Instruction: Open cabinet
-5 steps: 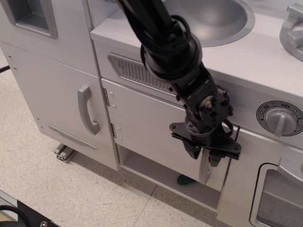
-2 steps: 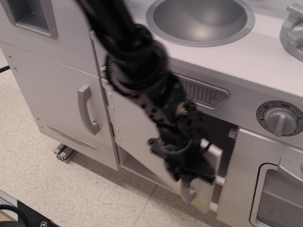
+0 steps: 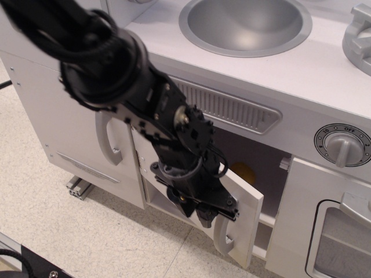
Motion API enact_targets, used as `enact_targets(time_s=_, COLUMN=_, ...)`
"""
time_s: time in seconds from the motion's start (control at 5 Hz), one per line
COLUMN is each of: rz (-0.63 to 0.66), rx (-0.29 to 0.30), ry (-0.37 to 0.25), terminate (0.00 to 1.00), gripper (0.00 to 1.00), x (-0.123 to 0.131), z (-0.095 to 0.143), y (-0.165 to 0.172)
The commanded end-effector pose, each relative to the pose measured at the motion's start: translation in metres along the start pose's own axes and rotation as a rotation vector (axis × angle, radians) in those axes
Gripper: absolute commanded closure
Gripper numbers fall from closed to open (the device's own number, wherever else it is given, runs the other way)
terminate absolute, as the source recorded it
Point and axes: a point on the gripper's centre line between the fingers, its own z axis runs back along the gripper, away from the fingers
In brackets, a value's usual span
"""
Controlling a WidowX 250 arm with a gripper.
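The cabinet door [image 3: 247,204] is light grey and hinged on its left. It stands swung out about halfway, with its free edge toward me. Its curved silver handle [image 3: 223,238] sticks out below my gripper [image 3: 204,218]. The black gripper sits just left of the handle's upper end, with its fingers off it. The arm crosses in from the upper left and hides the hinges and most of the door face. A dark cabinet opening [image 3: 255,162] shows behind the door, with a yellowish object [image 3: 243,172] inside.
A taller narrow door with a silver handle [image 3: 107,145] stands to the left. A sink bowl [image 3: 246,23] sits on top. A timer knob [image 3: 343,145] and a windowed oven door [image 3: 342,243] are at the right. Speckled floor [image 3: 87,237] lies below.
The door has swung from nearly shut to about half open. My gripper has moved left and down with the handle, and the arm now crosses from the upper left.
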Motion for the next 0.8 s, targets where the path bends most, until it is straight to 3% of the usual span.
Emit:
enact_targets(time_s=0.0, rz=0.045, rx=-0.060, ry=-0.051, terminate=0.00, gripper=0.00, x=0.047, z=0.060, y=-0.027)
enact_targets(time_s=0.2, rz=0.044, rx=-0.070, ry=-0.099, terminate=0.00, gripper=0.00, x=0.070, z=0.063, y=-0.041)
enact_targets(time_s=0.4, rz=0.026, rx=-0.020, ry=-0.148, terminate=0.00, gripper=0.00, x=0.082, z=0.044, y=-0.044)
enact_targets(time_s=0.6, rz=0.013, rx=0.018, ry=-0.159, terminate=0.00, gripper=0.00, x=0.088, z=0.026, y=-0.044)
